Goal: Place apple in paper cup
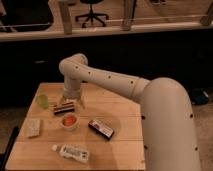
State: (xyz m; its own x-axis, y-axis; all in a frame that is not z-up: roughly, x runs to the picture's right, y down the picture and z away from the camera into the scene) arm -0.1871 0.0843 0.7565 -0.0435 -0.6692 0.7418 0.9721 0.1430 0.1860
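Note:
A white paper cup (pixel 69 122) stands on the wooden table (pixel 125 145), left of the middle. Something round and orange-red, apparently the apple (pixel 70 120), lies inside it. My gripper (pixel 72 103) hangs from the white arm just behind the cup, over a dark snack bar (pixel 64 107). Its fingers look spread apart and hold nothing.
A pale green rounded object (pixel 42 100) sits near the table's left edge. A pale packet (pixel 34 127) lies at the front left, a black packet (pixel 101 128) right of the cup, and a white bottle (pixel 71 151) lies on its side near the front edge.

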